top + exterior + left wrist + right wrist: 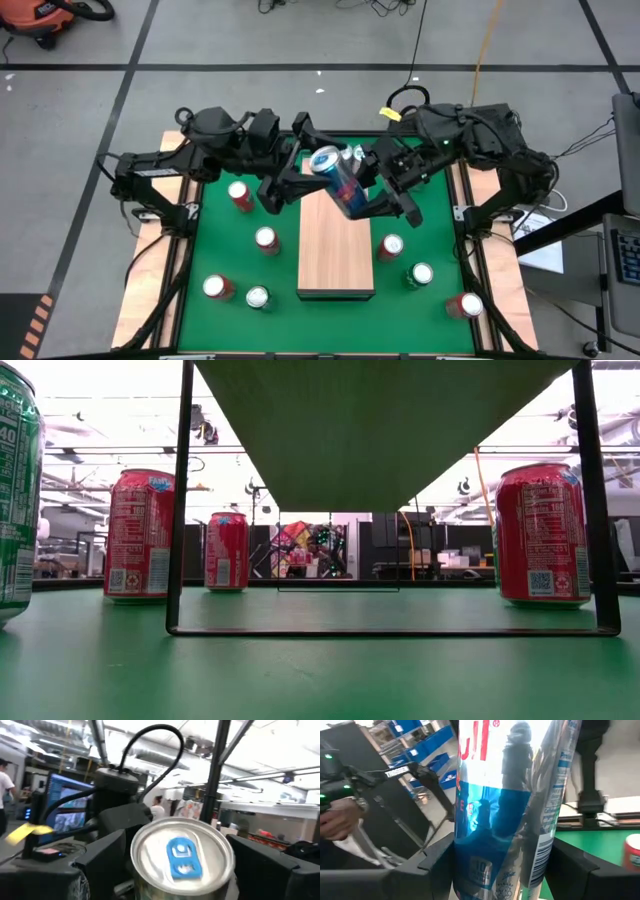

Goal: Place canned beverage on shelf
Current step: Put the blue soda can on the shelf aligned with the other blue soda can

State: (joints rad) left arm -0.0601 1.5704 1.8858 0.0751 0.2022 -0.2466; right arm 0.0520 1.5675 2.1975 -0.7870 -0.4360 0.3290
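A blue-and-silver can hangs tilted above the far end of the wooden shelf, its top leaning toward the left arm. My right gripper is shut on the can's body. My left gripper reaches in from the table's left. Its fingers stand wide on either side of the can's top end, whose blue tab faces the wrist camera. I cannot tell whether they touch it. In the low view only the shelf's underside shows, on black legs. My right gripper pinches the can's lower body between its two fingers, one on each side. The fingers come about level from the table's right and lie across the can. The can is lifted clear of the shelf and tilted.
Red cans and green cans stand on the green table on both sides of the shelf. Another silvery can top shows just beyond the held can. The shelf's near half is bare.
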